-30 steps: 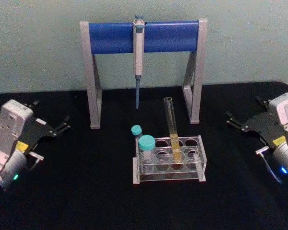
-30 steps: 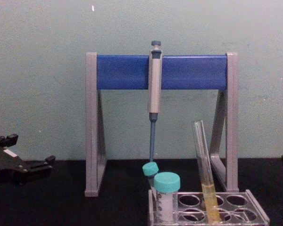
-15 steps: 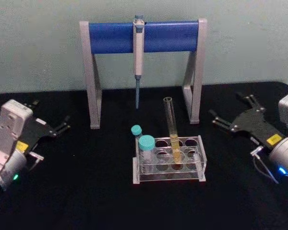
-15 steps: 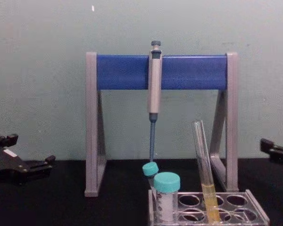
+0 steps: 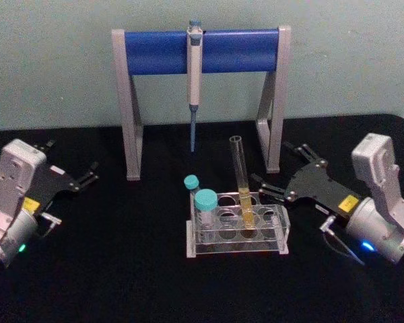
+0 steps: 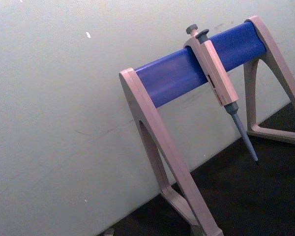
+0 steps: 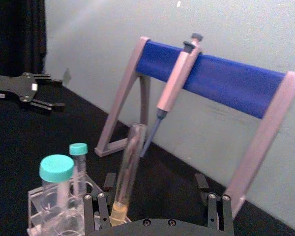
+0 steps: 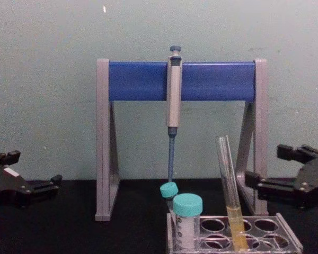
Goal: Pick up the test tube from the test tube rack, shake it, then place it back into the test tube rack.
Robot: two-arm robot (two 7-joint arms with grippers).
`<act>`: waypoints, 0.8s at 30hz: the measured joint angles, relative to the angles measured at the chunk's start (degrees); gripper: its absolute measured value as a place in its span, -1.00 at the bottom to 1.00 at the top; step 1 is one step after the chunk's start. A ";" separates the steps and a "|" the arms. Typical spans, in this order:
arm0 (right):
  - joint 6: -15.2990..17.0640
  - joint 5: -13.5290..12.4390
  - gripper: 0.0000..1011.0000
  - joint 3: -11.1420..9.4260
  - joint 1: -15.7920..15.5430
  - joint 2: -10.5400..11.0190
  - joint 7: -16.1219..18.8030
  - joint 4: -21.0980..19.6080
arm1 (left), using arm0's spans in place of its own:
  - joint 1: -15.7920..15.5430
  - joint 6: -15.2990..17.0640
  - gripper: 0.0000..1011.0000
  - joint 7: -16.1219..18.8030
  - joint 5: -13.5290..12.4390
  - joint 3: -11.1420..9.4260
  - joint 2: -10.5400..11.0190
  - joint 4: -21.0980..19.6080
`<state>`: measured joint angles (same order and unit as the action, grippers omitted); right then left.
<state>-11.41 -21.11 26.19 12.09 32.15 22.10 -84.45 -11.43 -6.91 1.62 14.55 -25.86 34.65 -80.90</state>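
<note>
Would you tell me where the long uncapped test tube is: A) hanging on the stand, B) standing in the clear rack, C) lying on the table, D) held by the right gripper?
B: the test tube stands in the test tube rack, the open right gripper beside it, the left gripper parked at left.

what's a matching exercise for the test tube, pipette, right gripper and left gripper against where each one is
1. test tube
2. pipette
3. right gripper
4. left gripper

a. hanging on the stand
b. open, close to the right of the test tube rack
c. open, parked far to the rack's left
d. standing in the rack, yellow liquid inside

Pairs: 1-d, 2-a, 3-b, 4-c
</note>
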 joint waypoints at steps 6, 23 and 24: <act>2.63 -0.04 0.98 0.54 1.49 -1.56 1.65 0.65 | 0.00 0.00 0.98 0.00 0.00 0.00 0.00 0.00; 12.56 -1.94 0.98 0.02 5.47 -5.76 4.80 2.74 | 0.00 0.00 0.98 0.00 0.00 0.00 0.00 0.00; 13.48 -2.04 0.98 -0.11 5.74 -6.01 5.01 2.85 | 0.00 0.00 0.98 0.00 0.00 0.00 0.00 0.00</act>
<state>2.06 -23.15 26.08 17.83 26.14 27.11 -81.60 -11.43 -6.91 1.62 14.55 -25.86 34.65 -80.90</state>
